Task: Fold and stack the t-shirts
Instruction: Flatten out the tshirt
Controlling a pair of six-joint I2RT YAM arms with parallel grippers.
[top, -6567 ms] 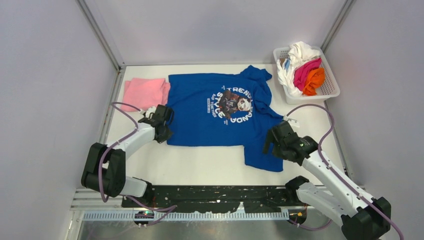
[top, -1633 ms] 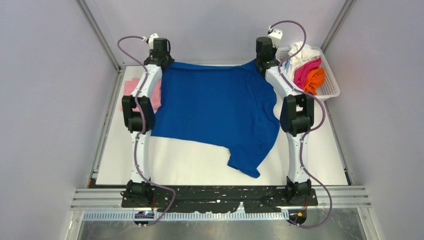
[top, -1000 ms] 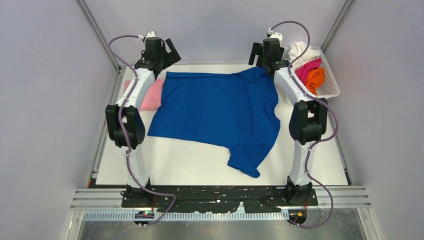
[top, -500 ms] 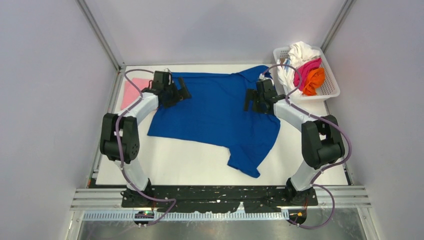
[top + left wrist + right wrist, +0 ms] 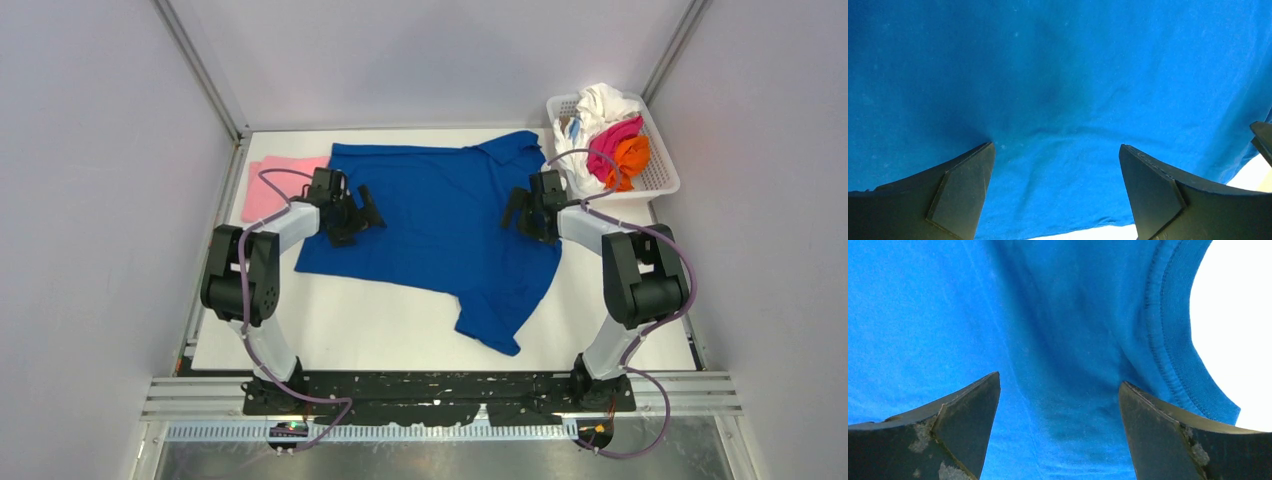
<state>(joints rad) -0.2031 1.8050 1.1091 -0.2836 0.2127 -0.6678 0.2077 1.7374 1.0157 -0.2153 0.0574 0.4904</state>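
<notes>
Lying spread, plain side up, on the white bench (image 5: 380, 322), the blue t-shirt (image 5: 440, 235) has the left gripper (image 5: 368, 211) and right gripper (image 5: 514, 211) low over its two sides, both jaws wide apart, holding nothing.

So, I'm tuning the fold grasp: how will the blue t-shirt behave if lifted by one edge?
Probably floppy: the blue t-shirt lies flat against the table with soft creases, so a lifted edge would likely drape and sag. Its thin cloth looks light. Pushed, it would probably bunch, as its skewed near sleeve suggests.
</notes>
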